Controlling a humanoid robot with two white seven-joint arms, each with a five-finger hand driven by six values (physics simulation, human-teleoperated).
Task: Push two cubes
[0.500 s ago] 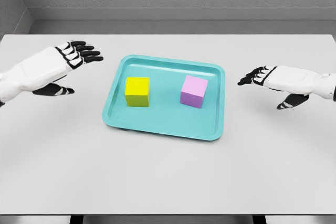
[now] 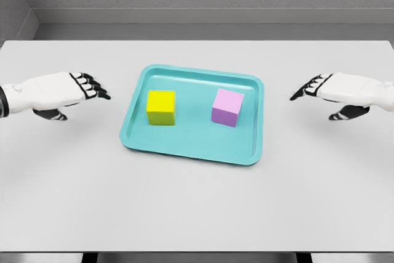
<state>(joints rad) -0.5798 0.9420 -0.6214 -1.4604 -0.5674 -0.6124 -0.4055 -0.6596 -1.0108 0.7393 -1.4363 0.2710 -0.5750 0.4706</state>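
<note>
Two cubes sit inside the tray (image 2: pixel 194 152), well apart from each other: the yellow cube (image 2: pixel 161 108) on the side nearer the left hand (image 2: pixel 58 93), the pink cube (image 2: pixel 227 107) on the side nearer the right hand (image 2: pixel 341 90). Neither hand touches a cube or the tray.

Hand state: both hands are open and hold nothing. The fingers are extended and roughly flat, and each set of fingertips points inward toward the tray. Each hand sits outboard of the tray, with bare table (image 2: pixel 197 207) between its fingertips and the nearest tray wall.

Step in hand, as judged: approach before the push. To do it well:
- Raise the fingertips above the tray rim before moving inward; a low approach is likely to strike the wall and shift the tray.
- Lower each hand behind the outer face of its cube, then press on the middle of that face so the cube slides without turning.
- Keep the fingers together and straight to present a flat pushing surface.

Edges and room: open tray floor lies between the two cubes, so inward pushes have space. Ahead of and behind each cube, the tray walls are near and limit travel. Outside the tray, the table is open on both flanks for hand motion.
</note>
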